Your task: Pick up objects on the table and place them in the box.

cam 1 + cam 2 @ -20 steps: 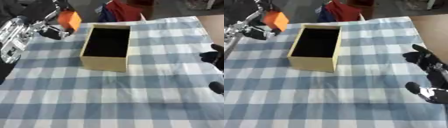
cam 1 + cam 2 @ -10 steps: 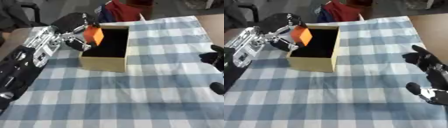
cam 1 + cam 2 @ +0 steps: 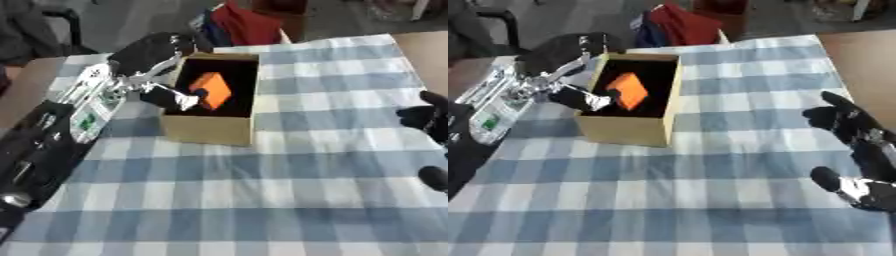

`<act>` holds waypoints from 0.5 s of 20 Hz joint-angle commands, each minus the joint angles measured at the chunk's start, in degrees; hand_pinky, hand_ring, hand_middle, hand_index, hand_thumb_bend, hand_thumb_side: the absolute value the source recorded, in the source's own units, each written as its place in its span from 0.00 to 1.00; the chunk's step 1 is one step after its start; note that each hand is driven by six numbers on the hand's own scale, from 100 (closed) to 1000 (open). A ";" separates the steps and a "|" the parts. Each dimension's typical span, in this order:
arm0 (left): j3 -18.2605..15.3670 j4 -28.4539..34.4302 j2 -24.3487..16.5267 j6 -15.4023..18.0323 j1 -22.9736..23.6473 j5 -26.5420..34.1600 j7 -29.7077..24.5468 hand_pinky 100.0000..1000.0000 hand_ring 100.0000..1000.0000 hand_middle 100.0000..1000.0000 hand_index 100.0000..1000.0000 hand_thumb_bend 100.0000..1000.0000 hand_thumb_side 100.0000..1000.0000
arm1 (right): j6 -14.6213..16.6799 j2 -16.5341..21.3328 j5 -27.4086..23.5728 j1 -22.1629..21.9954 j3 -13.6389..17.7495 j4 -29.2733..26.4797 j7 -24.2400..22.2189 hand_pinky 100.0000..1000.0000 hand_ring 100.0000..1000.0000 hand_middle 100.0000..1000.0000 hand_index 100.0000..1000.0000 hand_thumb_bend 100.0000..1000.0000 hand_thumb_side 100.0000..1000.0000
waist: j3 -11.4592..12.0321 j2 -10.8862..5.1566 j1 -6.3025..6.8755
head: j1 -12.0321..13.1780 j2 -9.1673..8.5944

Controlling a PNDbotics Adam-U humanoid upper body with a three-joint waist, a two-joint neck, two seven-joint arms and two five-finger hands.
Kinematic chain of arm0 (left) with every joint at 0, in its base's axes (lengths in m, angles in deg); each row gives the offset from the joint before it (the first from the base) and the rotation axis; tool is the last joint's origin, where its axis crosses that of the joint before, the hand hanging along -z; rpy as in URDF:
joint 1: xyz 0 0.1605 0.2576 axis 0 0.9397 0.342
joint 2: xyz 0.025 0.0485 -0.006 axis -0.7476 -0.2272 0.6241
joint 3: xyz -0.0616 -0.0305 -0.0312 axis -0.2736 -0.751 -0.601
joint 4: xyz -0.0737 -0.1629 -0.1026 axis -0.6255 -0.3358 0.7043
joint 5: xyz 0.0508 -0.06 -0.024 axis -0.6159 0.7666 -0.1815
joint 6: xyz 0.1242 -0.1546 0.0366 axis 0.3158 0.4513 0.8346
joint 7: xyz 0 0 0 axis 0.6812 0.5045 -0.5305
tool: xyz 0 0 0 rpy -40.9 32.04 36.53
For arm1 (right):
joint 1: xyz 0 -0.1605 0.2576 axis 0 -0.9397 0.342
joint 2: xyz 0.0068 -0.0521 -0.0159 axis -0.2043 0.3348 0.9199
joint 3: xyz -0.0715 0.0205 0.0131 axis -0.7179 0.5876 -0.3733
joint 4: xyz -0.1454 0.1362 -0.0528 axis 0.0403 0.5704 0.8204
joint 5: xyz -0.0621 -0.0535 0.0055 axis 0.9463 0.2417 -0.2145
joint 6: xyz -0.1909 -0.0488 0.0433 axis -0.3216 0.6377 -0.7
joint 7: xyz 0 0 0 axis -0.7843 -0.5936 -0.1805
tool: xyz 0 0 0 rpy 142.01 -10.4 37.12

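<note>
Small orange block (image 3: 211, 90) inside the open tan cardboard box (image 3: 207, 130), upper centre, being released at its left edge by the left hand's (image 3: 160, 92) fingertips, right hand (image 3: 850, 125) idle (fingers relaxed) at right edge, blue-checked tablecloth (image 3: 289, 200).

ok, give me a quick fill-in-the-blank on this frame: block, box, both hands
1. The orange block is over the open ___, not on the cloth.
2. The hand at the block is the robot's ___ hand.
3. The right hand rests idle with its fingers ___.
4. The cardboard box stands on a blue and white ___ tablecloth.

Missing words: box; left; open; checked
</note>
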 commanded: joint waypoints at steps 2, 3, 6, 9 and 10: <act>-3.19 7.54 -4.28 -2.48 0.78 4.30 3.06 0.86 0.85 0.86 0.90 0.25 0.44 | 0.00 0.32 -0.06 0.47 0.51 -1.42 0.26 0.86 0.86 0.75 1.00 0.60 0.50 | 0.27 -1.12 -0.16 | -0.47 -1.01; -3.78 9.29 -4.79 -3.05 1.50 5.36 3.66 0.85 0.83 0.84 0.90 0.18 0.35 | 0.00 0.29 -0.03 0.46 0.57 -1.47 0.32 0.86 0.86 0.75 1.00 0.60 0.50 | 0.35 -1.13 -0.21 | -0.60 -1.03; -6.64 16.63 -6.51 -4.89 5.60 9.59 6.45 0.85 0.80 0.79 0.88 0.00 0.16 | -0.04 0.40 0.14 0.44 0.88 -1.42 0.65 0.86 0.86 0.75 1.00 0.60 0.50 | 1.01 -1.17 -0.43 | -0.99 -1.15; -10.83 24.91 -6.82 -6.97 11.77 17.89 10.96 0.86 0.75 0.73 0.85 0.00 0.26 | -0.03 0.54 0.27 0.42 1.14 -1.42 0.98 0.86 0.86 0.75 1.00 0.60 0.50 | 2.11 -1.11 -0.67 | -1.49 -0.97; -12.20 26.45 -6.61 -7.08 13.69 21.18 12.89 0.86 0.75 0.72 0.84 0.00 0.28 | -0.01 0.56 0.33 0.40 1.19 -1.42 1.04 0.86 0.86 0.75 1.00 0.60 0.50 | 2.40 -1.15 -0.74 | -1.63 -0.87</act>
